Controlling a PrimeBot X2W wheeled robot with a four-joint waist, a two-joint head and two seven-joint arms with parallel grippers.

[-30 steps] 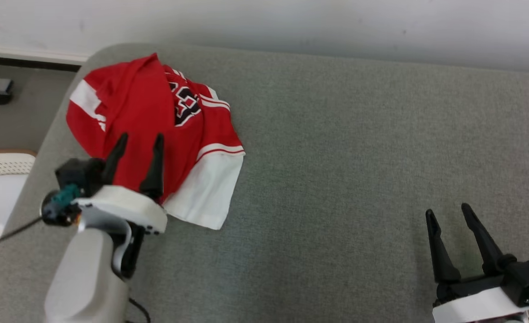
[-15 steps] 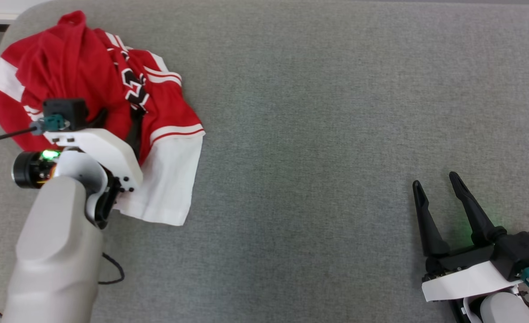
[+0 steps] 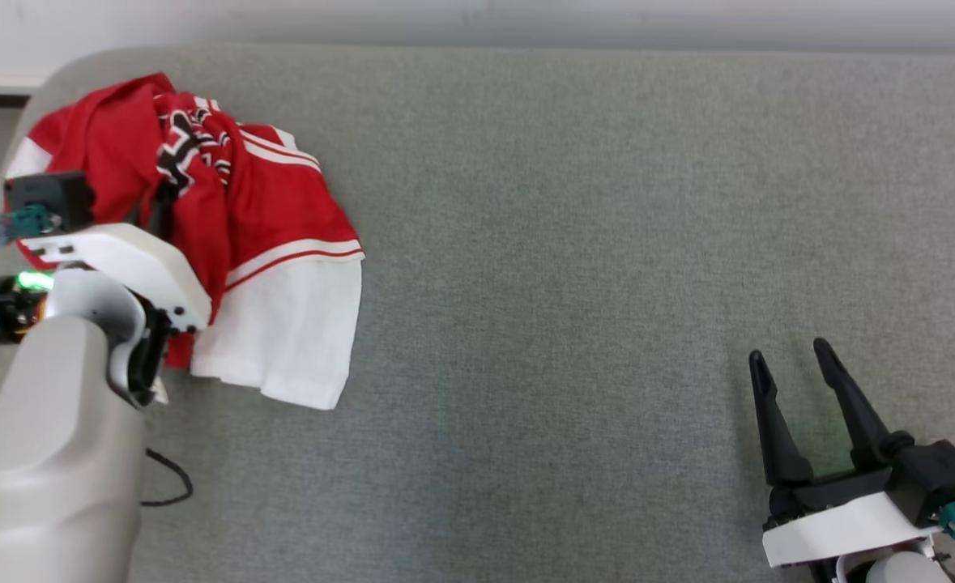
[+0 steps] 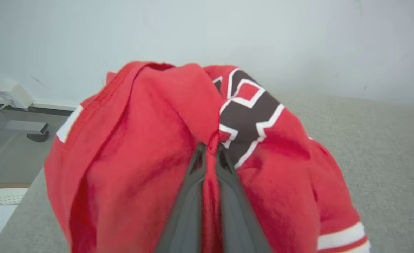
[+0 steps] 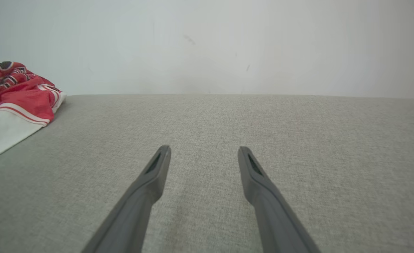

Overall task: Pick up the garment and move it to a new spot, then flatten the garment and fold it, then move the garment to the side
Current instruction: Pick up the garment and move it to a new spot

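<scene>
- The garment (image 3: 274,202) lies bunched at the far left corner of the grey fabric-covered desk (image 3: 574,243), its white sleeve end spread flat toward the desk's near edge.
- The left end effector (image 4: 210,149) is clamped on a red fold of the garment, just beside the black-and-white graphic, above that same corner.
- The right end effector (image 3: 789,356) hovers over the desk's near right part, fingers apart, gripping nothing.
</scene>
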